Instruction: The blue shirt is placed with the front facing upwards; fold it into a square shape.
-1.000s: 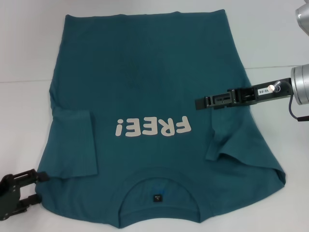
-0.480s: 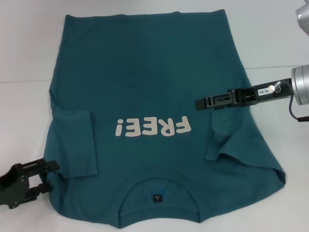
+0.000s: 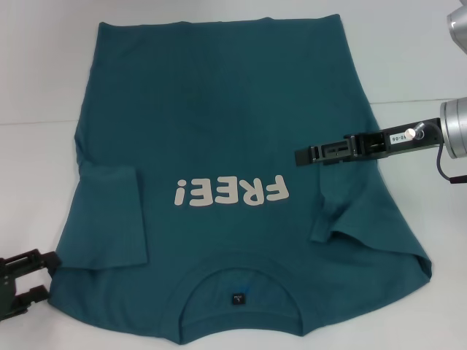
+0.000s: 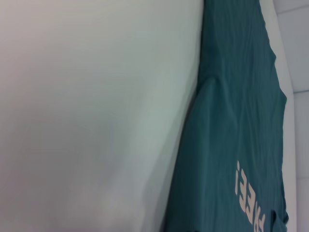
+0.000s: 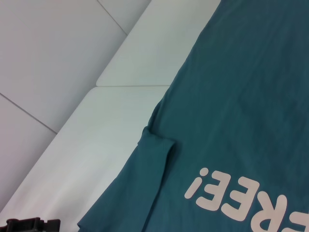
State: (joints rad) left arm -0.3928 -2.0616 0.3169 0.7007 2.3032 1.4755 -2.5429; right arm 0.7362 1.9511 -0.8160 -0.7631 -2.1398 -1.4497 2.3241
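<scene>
On the white worktop the blue shirt lay face up, both sleeves folded inward, collar at six o'clock, with the left gripper at eight o'clock, jaws parted beside its shoulder, and the right gripper at three o'clock above it, jaws unreadable.

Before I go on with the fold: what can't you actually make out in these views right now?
- Head view: left gripper is partly cut off by the frame edge; contact with the blue shirt is unclear.
- Head view: right gripper is seen side-on, so finger opening is unclear.
- Collar tag: too small to read.
- Neither wrist view shows its own fingers.
</scene>
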